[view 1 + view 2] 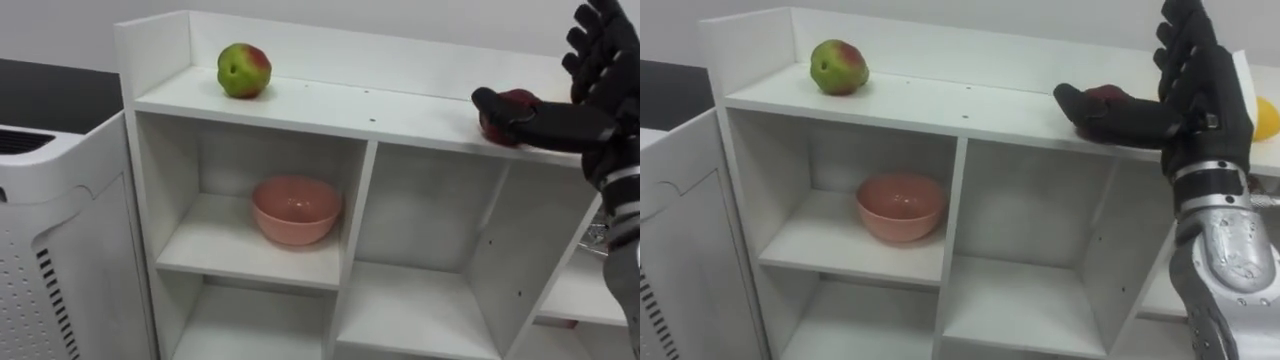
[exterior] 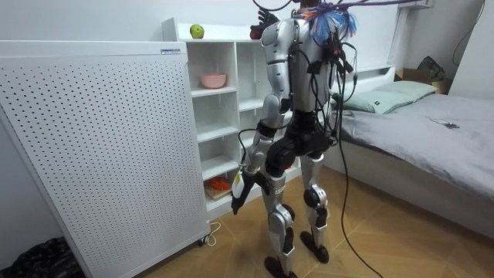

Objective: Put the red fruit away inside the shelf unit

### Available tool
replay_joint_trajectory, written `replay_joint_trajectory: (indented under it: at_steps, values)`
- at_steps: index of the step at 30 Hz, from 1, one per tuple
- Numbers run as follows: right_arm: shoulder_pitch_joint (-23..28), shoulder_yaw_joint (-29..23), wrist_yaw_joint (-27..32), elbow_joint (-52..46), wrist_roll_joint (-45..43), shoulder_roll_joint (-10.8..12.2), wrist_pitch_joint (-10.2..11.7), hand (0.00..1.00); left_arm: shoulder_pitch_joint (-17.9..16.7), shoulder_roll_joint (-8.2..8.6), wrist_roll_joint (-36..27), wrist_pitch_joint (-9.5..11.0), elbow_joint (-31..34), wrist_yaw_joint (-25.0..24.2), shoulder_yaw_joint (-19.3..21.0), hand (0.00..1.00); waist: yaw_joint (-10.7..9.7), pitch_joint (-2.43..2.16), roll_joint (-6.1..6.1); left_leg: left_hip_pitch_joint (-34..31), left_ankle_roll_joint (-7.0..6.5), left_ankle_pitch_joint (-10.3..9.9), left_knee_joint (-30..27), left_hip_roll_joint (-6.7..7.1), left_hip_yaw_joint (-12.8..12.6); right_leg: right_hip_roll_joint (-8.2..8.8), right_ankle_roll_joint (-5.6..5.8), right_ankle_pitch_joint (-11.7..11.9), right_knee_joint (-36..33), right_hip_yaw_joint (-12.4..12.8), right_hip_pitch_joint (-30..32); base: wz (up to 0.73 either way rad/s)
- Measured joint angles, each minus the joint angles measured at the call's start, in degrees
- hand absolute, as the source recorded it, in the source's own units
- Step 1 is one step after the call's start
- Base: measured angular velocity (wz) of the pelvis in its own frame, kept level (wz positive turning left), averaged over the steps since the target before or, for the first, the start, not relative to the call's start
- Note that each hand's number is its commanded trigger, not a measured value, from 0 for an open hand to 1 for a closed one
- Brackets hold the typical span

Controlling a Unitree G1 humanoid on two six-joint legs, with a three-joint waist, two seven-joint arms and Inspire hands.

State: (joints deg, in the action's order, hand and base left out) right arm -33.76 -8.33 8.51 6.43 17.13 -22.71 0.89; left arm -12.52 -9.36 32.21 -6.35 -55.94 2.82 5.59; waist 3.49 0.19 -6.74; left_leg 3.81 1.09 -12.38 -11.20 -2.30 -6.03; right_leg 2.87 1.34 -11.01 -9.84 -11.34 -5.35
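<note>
The robot stands on a wood floor [image 2: 378,232] facing a white closet [image 1: 940,102], with a perforated white panel [image 2: 93,154] on one side and a grey bed [image 2: 421,127] on the other; its left hand [image 2: 238,193] hangs by its thigh. The closet's smooth flat top carries a round green-red apple [image 1: 838,66] at its left end; a dark red fruit [image 1: 1106,96] lies towards the right, with a yellow fruit [image 1: 1267,118] beyond it. The right hand [image 1: 1205,95] stands upright, fingers straight and spread, thumb stretched along the red fruit's front. A glossy pink bowl [image 1: 900,207] sits in the upper left compartment.
</note>
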Motion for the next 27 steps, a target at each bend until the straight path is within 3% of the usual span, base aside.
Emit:
replay_joint_trajectory:
  at_steps: [11,21,24,27]
  values:
    - [0.0,0.4,-1.7,0.0,-1.7,-2.2,-0.8,0.0,0.9,-0.06,0.0,0.0,0.8,0.1,-0.2,0.0,0.0,-0.04,-0.01,0.0,0.0,0.0,0.3,0.03,0.7,-0.04,0.0,0.0,0.1,0.2,0.3,-0.01]
    - [0.0,0.6,-1.8,2.1,-3.8,-2.7,-0.8,0.0,1.0,-0.34,0.0,0.0,0.8,0.1,-0.3,0.0,-0.1,0.02,0.11,0.2,0.01,0.0,0.5,0.04,1.7,-0.14,0.0,0.0,0.2,0.1,0.2,0.0]
    - [0.0,2.6,-1.9,2.6,-4.0,-4.4,-0.8,0.0,0.9,-0.43,0.0,0.0,0.8,0.1,-0.3,0.0,-0.1,0.03,0.1,0.8,0.01,0.0,0.9,0.04,1.7,-0.15,0.0,0.0,0.3,0.0,-0.3,0.0]
    - [0.0,2.7,-2.7,2.8,-4.2,-4.7,-1.0,0.0,0.8,-0.45,-0.1,0.0,0.8,0.1,-0.3,0.0,-0.3,0.07,0.01,0.7,0.01,0.0,0.9,0.04,1.7,-0.14,0.0,0.0,0.3,-0.4,-0.4,0.02]
